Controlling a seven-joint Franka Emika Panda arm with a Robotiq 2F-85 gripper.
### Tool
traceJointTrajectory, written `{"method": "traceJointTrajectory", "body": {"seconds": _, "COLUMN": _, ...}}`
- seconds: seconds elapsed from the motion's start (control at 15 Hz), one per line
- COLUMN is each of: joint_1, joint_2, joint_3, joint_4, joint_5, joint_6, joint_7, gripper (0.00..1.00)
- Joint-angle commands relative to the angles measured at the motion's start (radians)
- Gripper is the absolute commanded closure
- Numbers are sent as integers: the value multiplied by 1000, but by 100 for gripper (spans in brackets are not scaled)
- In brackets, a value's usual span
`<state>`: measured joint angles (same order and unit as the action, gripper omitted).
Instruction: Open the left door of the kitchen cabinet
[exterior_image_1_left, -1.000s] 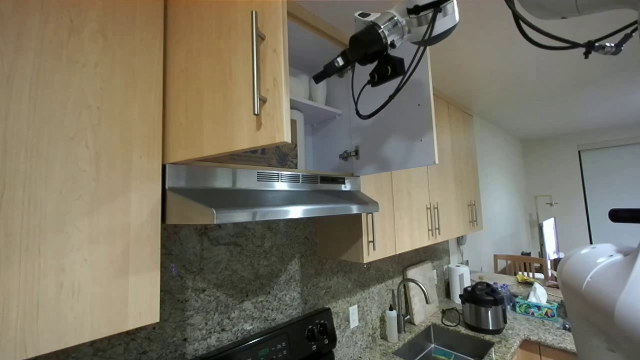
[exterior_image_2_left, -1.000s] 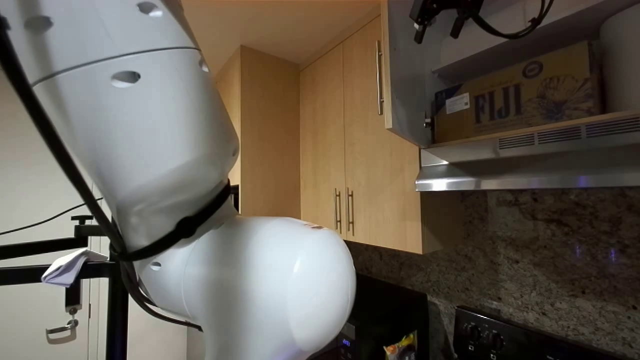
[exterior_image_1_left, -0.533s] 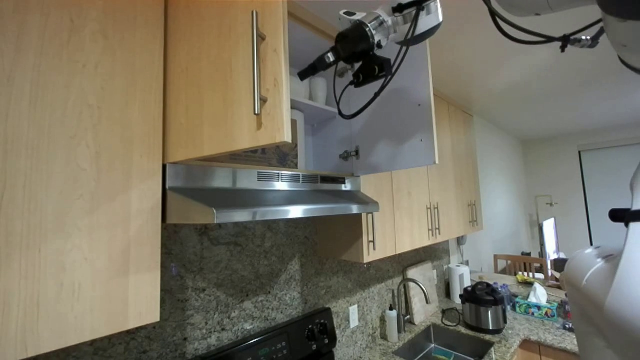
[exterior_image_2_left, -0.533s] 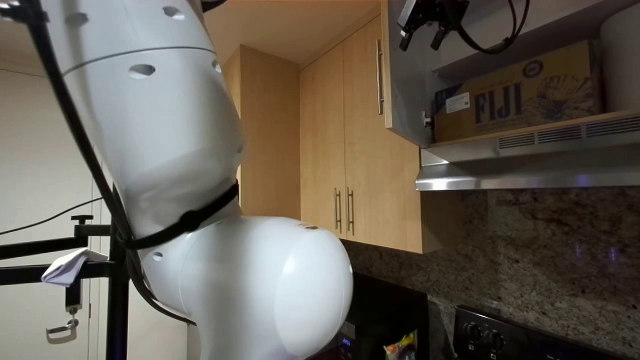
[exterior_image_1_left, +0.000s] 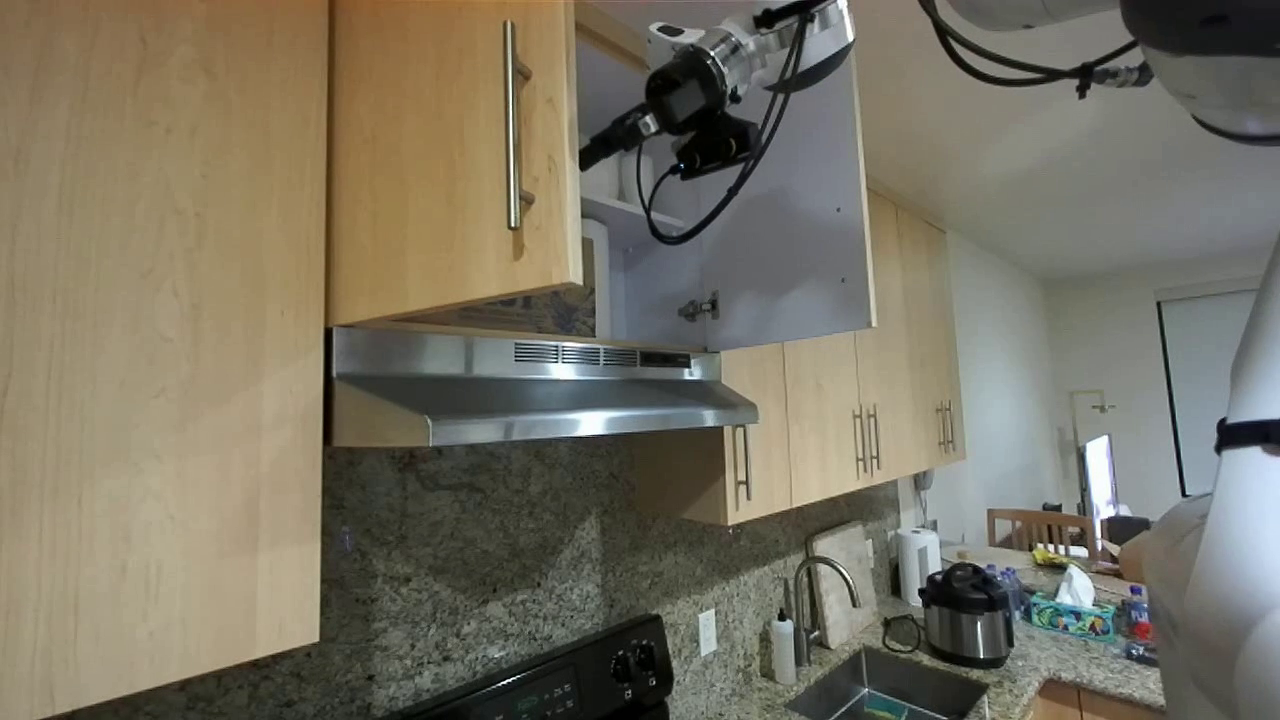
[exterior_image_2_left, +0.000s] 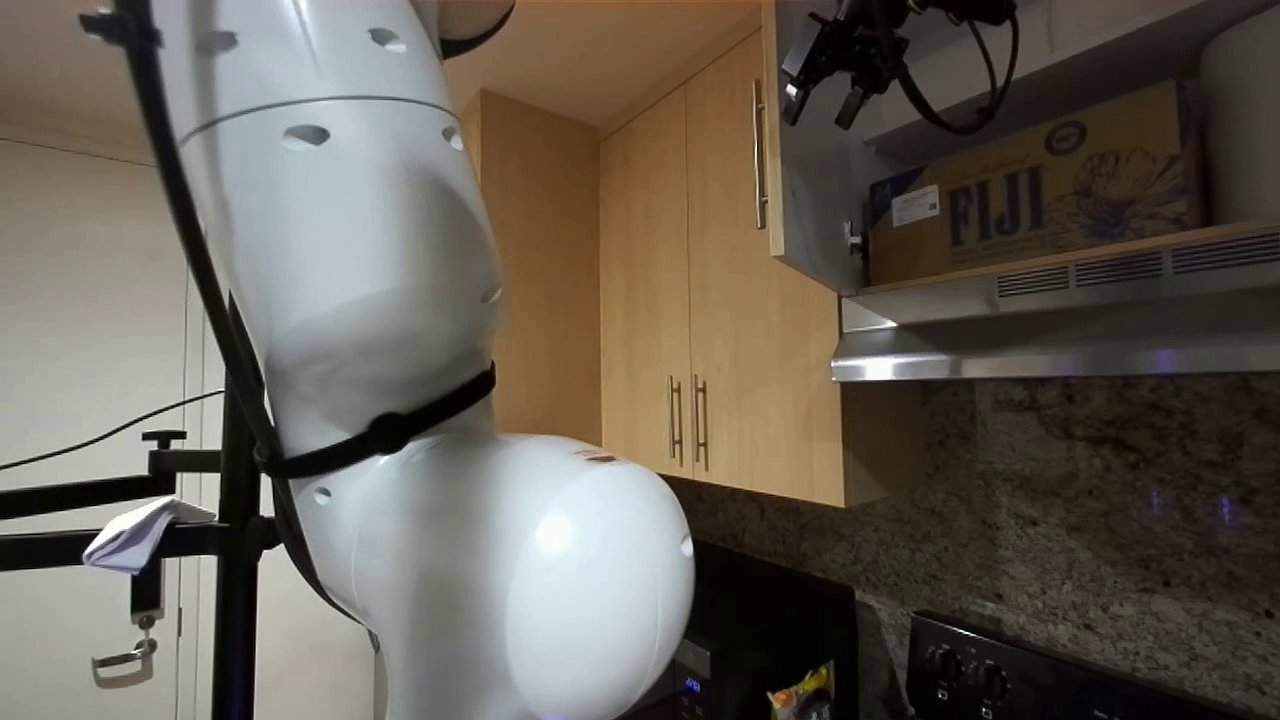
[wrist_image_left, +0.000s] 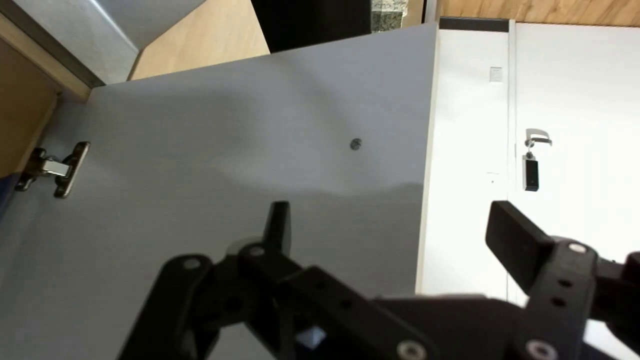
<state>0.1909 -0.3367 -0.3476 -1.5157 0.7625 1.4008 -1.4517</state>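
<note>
The left door (exterior_image_1_left: 420, 170) of the kitchen cabinet (exterior_image_1_left: 655, 275) stands swung outward, its maple front and bar handle (exterior_image_1_left: 512, 130) facing the camera in an exterior view. Its grey inner face (exterior_image_2_left: 815, 200) shows in an exterior view, and fills much of the wrist view, where the inner face (wrist_image_left: 300, 125) carries a hinge at left. My gripper (exterior_image_1_left: 590, 156) is beside the door's free edge on the inner side. In the wrist view the gripper (wrist_image_left: 390, 217) is spread wide, holding nothing; the door's edge appears between the fingers, farther off. Whether they touch the door cannot be told.
The right door (exterior_image_1_left: 790, 240) hangs open, white inside outward, behind the gripper. A FIJI box (exterior_image_2_left: 1010, 215) sits in the cabinet. Beneath is a steel range hood (exterior_image_1_left: 560, 400); a taller wood panel (exterior_image_1_left: 160, 300) stands beside the left door. A cable (exterior_image_1_left: 720, 215) loops under the wrist.
In both exterior views my gripper has moved left, and in an exterior view also downward, coming nearer the left door's free edge on its inner side. The doors have not visibly moved.
</note>
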Motion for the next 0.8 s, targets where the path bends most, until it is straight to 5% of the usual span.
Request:
{"method": "traceJointTrajectory", "body": {"seconds": 0.0, "joint_1": -65, "joint_2": 33, "joint_3": 54, "joint_4": 33, "joint_5": 18, "joint_6": -62, "joint_7": -65, "gripper": 0}}
{"method": "traceJointTrajectory", "body": {"seconds": 0.73, "joint_1": -100, "joint_2": 31, "joint_3": 169, "joint_4": 13, "joint_5": -18, "joint_6": -100, "joint_7": -125, "gripper": 0}}
